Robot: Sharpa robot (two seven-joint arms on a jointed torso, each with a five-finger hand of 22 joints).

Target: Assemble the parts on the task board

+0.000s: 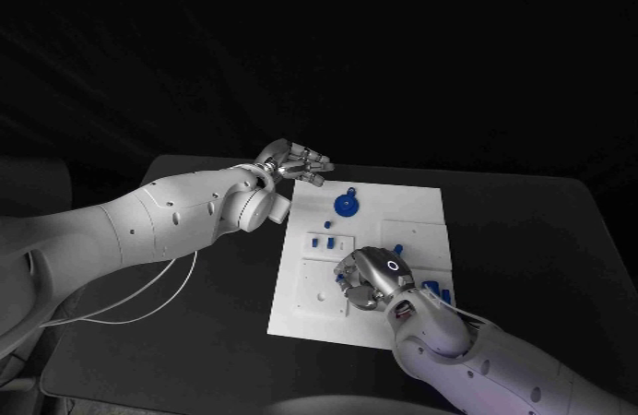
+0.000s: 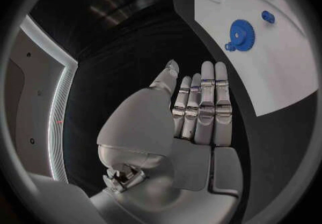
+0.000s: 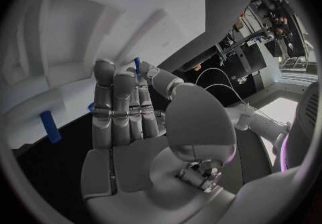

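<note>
Item 1, task board (image 1: 399, 207): I log a white plate lying flat in the middle of the black surface (image 1: 532, 221), with shallow recesses moulded into it. I can read no brand, label or writing on it from any view.

Item 2, blue gear (image 1: 347, 203): it lies on the board's far part, near the left hand; in the left wrist view it shows as a toothed wheel (image 2: 241, 32) with a small round piece touching its rim, and a separate small blue part (image 2: 268, 16) just beside it.

Item 3, small blue pieces (image 1: 321, 242): a few stand or lie in the board's left-middle part, just beside the right hand. Another blue piece (image 1: 444, 296) lies at the board's near right edge, next to the right forearm.

Item 4, left hand (image 1: 295, 165): I see it raised at the board's far left corner, off the plate. Its fingers (image 2: 206, 103) are straight and side by side, holding nothing.

Item 5, right hand (image 1: 372, 274): it sits over the board's near middle. In the right wrist view a thin blue pin (image 3: 137, 65) stands pinched between its fingers (image 3: 124, 103) and thumb; a blue bar (image 3: 50, 126) lies at the board's edge nearby.
</note>
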